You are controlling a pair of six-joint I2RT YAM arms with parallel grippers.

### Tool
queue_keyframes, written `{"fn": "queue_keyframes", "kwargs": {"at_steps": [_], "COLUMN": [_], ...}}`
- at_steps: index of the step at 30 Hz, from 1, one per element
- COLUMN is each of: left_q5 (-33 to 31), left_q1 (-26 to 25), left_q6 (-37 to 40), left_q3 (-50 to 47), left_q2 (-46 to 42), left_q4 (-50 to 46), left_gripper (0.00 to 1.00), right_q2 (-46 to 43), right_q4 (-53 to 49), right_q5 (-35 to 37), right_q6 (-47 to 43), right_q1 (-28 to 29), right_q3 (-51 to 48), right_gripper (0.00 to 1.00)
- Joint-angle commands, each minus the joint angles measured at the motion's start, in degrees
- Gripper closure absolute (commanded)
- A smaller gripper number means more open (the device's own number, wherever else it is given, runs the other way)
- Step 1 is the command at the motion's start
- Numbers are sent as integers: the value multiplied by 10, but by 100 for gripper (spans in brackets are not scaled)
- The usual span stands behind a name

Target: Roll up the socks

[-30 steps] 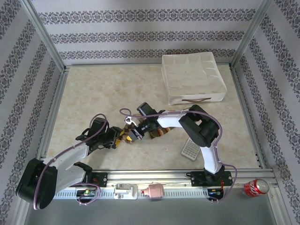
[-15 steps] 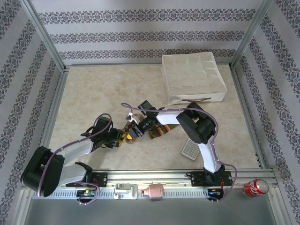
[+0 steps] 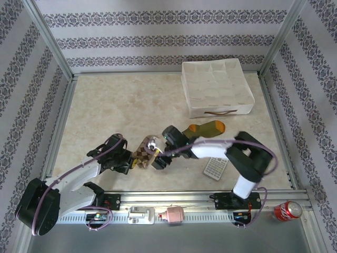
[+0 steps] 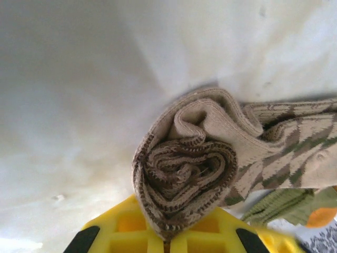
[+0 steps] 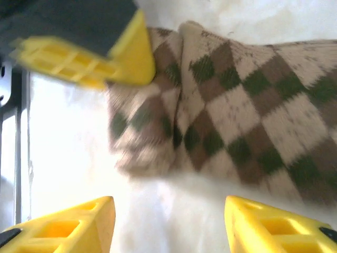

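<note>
The left gripper (image 4: 168,240) was clamped shut on the coiled end of the brown-and-tan argyle fabric sock (image 4: 184,168), presumably to stop the roll unwinding, while the right gripper (image 5: 168,221) stood open and empty just beside it; the olive-green sock with orange toe (image 3: 205,128) lay flat behind, unrolled.

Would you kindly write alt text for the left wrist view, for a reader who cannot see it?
A brown-and-tan argyle sock, one end wound into a tight spiral, is pinched between two yellow fingers at the bottom edge. Its unrolled part runs right over a pale table, with an olive green and orange sock at lower right.
</note>
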Motion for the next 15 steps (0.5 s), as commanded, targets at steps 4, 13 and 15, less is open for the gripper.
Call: {"fn": "queue_keyframes", "kwargs": {"at_steps": [4, 13, 15], "left_q5": [-30, -30, -32], "left_q1": [-14, -15, -15], "left_q6": [-54, -48, -47], "left_q3": [2, 13, 13], "left_q2": [5, 18, 17], "left_q4": [-136, -135, -133], "left_gripper": [100, 100, 100], "right_q2": [-28, 77, 94], "right_q4": [94, 110, 110], "right_q5": [298, 430, 435], "right_q6": [-139, -251, -257], "right_q1": [146, 222, 222], "right_q3": [-30, 49, 57], "right_gripper": [38, 41, 43]}}
